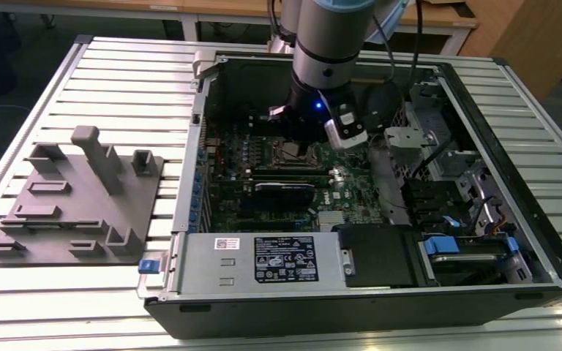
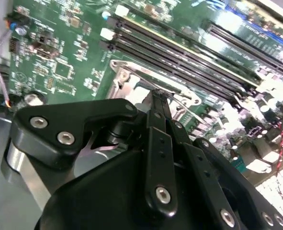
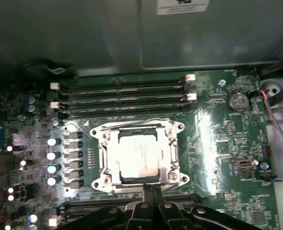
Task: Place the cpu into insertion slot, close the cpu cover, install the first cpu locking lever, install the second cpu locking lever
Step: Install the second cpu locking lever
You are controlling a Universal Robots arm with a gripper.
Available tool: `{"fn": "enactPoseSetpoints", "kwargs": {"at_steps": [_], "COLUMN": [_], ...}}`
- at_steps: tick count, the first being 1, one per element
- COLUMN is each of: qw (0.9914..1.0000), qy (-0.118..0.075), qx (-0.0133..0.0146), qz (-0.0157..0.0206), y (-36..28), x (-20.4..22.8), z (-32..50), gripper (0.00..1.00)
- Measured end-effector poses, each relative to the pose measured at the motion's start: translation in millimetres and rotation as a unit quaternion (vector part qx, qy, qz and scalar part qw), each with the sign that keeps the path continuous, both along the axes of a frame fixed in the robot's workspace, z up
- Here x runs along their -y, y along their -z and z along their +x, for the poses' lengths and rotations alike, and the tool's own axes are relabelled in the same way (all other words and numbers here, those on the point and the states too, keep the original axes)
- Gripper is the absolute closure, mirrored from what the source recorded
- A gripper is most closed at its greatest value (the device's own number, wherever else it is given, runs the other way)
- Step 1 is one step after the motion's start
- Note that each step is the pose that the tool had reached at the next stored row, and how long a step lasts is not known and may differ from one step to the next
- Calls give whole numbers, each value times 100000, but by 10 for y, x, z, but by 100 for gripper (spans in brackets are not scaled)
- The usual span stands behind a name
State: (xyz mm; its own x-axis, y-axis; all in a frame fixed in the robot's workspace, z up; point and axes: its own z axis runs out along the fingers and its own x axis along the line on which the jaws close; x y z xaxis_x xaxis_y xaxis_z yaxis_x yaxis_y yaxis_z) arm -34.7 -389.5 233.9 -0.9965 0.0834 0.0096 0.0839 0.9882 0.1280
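The cpu (image 3: 140, 155), a pale silver square, lies in the insertion slot (image 3: 97, 130) on the green board. The cpu cover (image 3: 172, 153), a silver frame, lies flat around it. A thin wire lever (image 3: 131, 120) runs along the socket's side nearest the memory slots. My gripper (image 3: 152, 188) is shut, its black fingertips together at the opposite edge of the socket frame. In the second wrist view the gripper (image 2: 156, 96) meets a lever wire (image 2: 184, 93) at the socket rim; whether it pinches the wire I cannot tell. In the exterior view the gripper (image 1: 306, 150) hangs over the slot (image 1: 283, 153) inside the case.
Long black memory slots (image 3: 122, 93) flank the socket, with more of them (image 3: 107, 206) by the fingers. A coin battery (image 3: 238, 100) and capacitors (image 3: 52, 160) stand nearby. A black card (image 1: 283, 188), the power supply (image 1: 261, 259) and the case walls close in. A grey fixture plate (image 1: 76, 197) lies outside.
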Motion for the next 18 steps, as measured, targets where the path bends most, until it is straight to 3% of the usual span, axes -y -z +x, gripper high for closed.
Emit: {"fn": "enactPoseSetpoints", "kwargs": {"at_steps": [7,18], "qw": [100000,99996], "qy": [-9,1], "qx": [1,-56], "qz": [281,911], "y": [2,37], "x": [72,102], "z": [-84,-208], "gripper": [89,89]}}
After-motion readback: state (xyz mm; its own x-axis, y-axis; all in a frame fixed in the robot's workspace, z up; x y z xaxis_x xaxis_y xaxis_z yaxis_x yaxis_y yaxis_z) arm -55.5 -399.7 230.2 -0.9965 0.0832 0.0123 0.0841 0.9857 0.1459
